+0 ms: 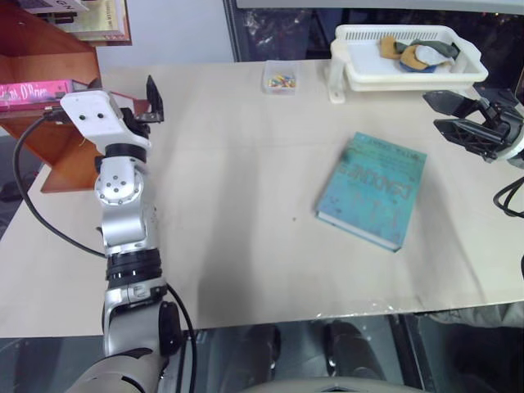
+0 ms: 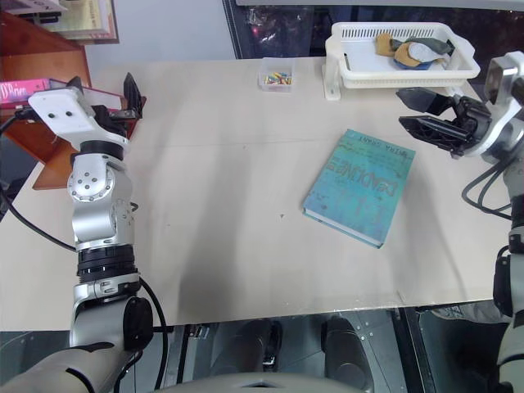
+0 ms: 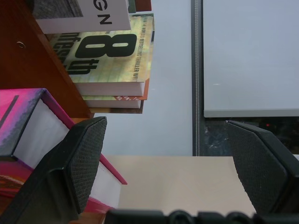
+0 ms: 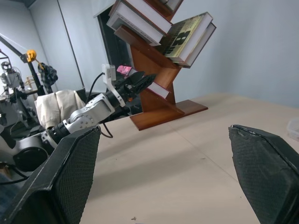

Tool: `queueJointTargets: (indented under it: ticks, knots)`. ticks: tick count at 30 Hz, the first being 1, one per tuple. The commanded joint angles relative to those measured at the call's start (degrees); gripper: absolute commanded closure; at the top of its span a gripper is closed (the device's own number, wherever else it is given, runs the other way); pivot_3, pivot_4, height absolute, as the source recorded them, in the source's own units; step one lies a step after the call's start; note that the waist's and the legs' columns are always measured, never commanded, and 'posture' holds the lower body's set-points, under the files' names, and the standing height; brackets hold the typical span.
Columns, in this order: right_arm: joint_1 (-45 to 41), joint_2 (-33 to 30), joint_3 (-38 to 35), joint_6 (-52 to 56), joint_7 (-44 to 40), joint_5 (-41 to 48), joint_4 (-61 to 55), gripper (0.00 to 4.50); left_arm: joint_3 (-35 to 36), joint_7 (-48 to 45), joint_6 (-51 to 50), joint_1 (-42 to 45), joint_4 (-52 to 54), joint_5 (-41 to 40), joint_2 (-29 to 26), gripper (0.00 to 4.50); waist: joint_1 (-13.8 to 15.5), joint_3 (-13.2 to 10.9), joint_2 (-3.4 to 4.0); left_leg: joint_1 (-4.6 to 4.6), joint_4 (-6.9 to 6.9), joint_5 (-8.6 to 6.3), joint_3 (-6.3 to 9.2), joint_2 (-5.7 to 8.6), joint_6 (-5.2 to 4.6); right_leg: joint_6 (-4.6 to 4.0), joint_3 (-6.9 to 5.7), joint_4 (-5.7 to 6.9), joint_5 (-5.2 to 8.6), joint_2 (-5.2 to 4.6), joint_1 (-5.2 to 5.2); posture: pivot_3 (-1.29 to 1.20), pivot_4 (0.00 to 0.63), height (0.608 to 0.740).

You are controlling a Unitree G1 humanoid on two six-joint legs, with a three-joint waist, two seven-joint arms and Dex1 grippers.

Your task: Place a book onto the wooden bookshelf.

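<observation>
So the thing that matters right now is on my far left: the pink book (image 1: 33, 92) is already lying on a slanted board of the wooden bookshelf (image 1: 49, 155), long axis running along that board, with its near end poking out toward the surface (image 1: 246, 229). My left gripper (image 1: 123, 97) sits right at that end, fingers spread wide apart with nothing between them. From the left wrist camera one finger (image 3: 84, 163) is just beside the book's white page edge, and I honestly can't tell if it's touching or just close. Looks to me like the book is let go and resting on the shelf by itself, so I'd guess the placing is basically done and the next thing is to back that arm away without nudging the book off the slope.

The left arm is stretched out forward and to the left, gripper angled up a bit toward the shelf.

Moving right, there's a teal book (image 1: 372, 188) lying flat mid-surface, and a white basket tray (image 1: 409, 61) at the back edge with some bits in it.

Far right, my right gripper (image 2: 422, 110) hovers above the surface, pointing in toward the left, fingers spread and empty too. It's well apart from the shelf, so the left arm is clearly the nearer one.
</observation>
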State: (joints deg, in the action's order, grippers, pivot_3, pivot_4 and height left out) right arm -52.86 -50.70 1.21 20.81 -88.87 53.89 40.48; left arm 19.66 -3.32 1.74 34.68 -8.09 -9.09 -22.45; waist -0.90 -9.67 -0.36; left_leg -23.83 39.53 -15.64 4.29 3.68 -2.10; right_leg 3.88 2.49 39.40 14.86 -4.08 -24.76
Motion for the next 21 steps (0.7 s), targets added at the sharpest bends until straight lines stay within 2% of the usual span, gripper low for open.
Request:
queueJointTargets:
  ticks: [1, 6, 12, 14, 16, 21]
  knots:
    - [-0.7, -1.7, -1.4, -0.9, -3.6, 0.4, -0.2, 0.0, -0.8, -2.0, 0.2, -1.4, 4.3, -0.5, -0.8, 0.04, 0.1, 0.0, 0.0, 0.0, 0.0, 0.0, 0.0, 0.0, 0.0, 0.0, 0.0, 0.0, 0.0, 0.0, 0.0, 0.0, 0.15, 0.74]
    - [0.6, -2.5, -1.2, -2.0, -3.6, -0.3, 1.1, 0.0, -3.4, -7.8, -2.3, -5.0, 8.8, -2.3, -1.3, 0.04, 0.3, 0.0, 0.0, -0.01, 0.0, 0.0, 0.0, 0.0, 0.0, 0.0, -0.01, -0.02, 0.0, -0.01, 0.01, 0.0, 0.15, 0.74]
    - [3.2, -3.6, -0.9, -3.9, -3.6, -4.4, 4.4, 0.0, -6.9, -17.3, -12.2, -10.9, 16.5, -11.5, -0.6, 0.04, 0.4, 0.0, -0.01, -0.01, -0.02, -0.01, 0.02, 0.0, -0.01, 0.0, -0.02, -0.09, 0.0, -0.03, 0.04, 0.0, 0.15, 0.74]
    - [3.8, -3.5, -1.5, -6.6, -3.6, -8.3, 7.5, 0.0, -7.6, -18.9, -15.8, -12.9, 18.9, -14.6, -0.3, 0.04, 0.2, 0.0, -0.01, -0.01, -0.03, 0.0, 0.02, 0.0, 0.0, 0.0, -0.02, -0.09, 0.0, -0.02, 0.04, 0.0, 0.15, 0.74]
    - [5.2, -3.6, -2.1, -9.8, 1.1, -14.3, 11.8, 0.0, -9.3, -20.1, -18.3, -15.9, 21.1, -15.0, -0.6, 0.04, 0.2, 0.0, 0.0, 0.0, -0.04, 0.0, 0.01, -0.01, 0.0, 0.0, -0.02, -0.09, 0.0, -0.01, 0.03, 0.0, 0.15, 0.74]
    - [9.7, -2.4, -5.0, -13.1, 12.3, -22.0, 13.5, 0.0, -12.1, -20.8, -23.9, -20.4, 23.4, -15.6, -0.2, 0.04, 0.2, 0.0, 0.01, 0.03, -0.07, 0.0, 0.0, -0.01, 0.01, 0.0, 0.0, -0.05, 0.0, 0.01, 0.04, 0.0, 0.15, 0.74]
